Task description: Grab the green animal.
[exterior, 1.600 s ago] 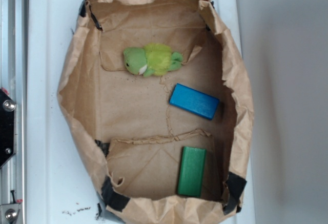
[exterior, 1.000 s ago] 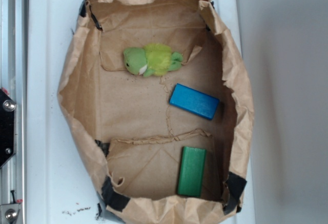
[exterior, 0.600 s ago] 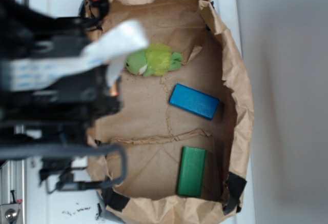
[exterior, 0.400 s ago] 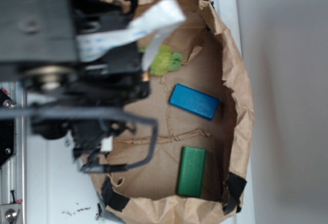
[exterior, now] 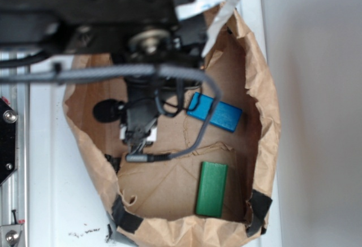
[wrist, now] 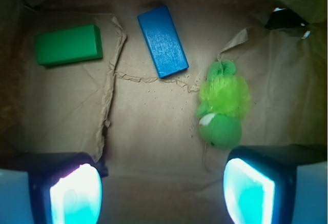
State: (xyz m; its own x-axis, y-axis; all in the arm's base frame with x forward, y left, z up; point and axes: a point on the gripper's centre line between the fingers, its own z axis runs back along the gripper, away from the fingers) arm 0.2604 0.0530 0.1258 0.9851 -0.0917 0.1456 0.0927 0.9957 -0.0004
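Inside paper bag (wrist: 154,131): green animal (wrist: 222,108) near spread end effector (wrist: 164,193); no writing legible.

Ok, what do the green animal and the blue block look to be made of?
The green animal looks like soft plush: fuzzy yellow-green body, smoother green head. The blue block looks rigid, probably painted wood, with crisp edges, a matte face and faint grain-like streaks; plastic can't be ruled out.

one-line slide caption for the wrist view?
Open hand above the bag floor, green animal near one finger, blue block and green block beyond.
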